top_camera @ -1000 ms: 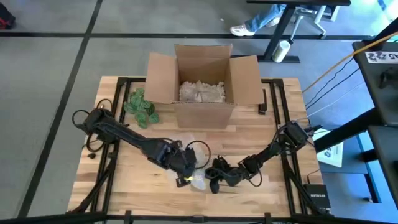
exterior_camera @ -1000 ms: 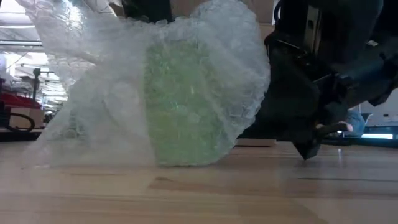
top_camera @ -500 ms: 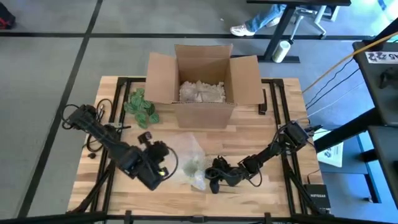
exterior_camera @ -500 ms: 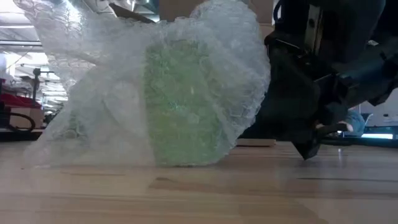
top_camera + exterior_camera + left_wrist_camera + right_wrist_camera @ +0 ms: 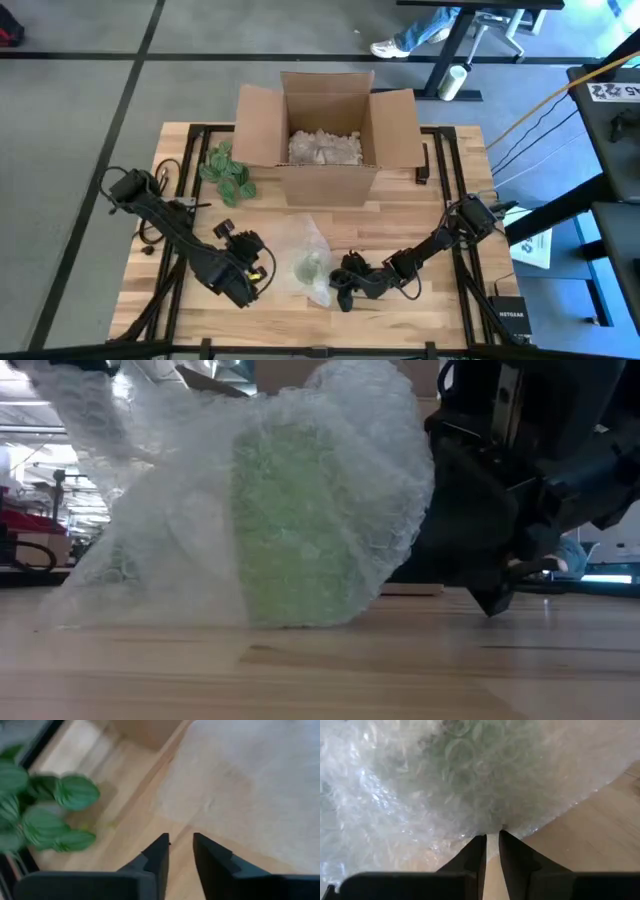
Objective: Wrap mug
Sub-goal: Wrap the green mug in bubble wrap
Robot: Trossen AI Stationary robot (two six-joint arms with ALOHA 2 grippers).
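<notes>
A green mug (image 5: pixel 310 268) stands upright on the wooden table, draped in a sheet of clear bubble wrap (image 5: pixel 300 245). Its base rests on the tabletop; the low view shows the mug (image 5: pixel 295 530) through the bubble wrap (image 5: pixel 150 540). My right gripper (image 5: pixel 338 285) sits low at the wrap's right side and is shut on its edge. My left gripper (image 5: pixel 240 242) hovers to the left of the wrap, slightly open with nothing between its fingers (image 5: pixel 180 845). My right gripper (image 5: pixel 492 837) meets the bubble wrap at its lower edge (image 5: pixel 495 826), where the sheet reaches the table on the mug's right side. The fingers come in low from the table's right. The wrap seems caught between their tips. The sheet stays slack over the mug.
An open cardboard box (image 5: pixel 325 120) with pale packing fill stands at the far middle of the table. A green leafy plant (image 5: pixel 228 172) lies left of the box and shows in the left wrist view (image 5: pixel 45 815). A person's legs show beyond the far edge.
My left gripper has drawn back from above the wrapped mug toward the table's left edge and now stands off the wrap. The wrap and mug stay in place, uncovered from above. My right gripper has kept still.
</notes>
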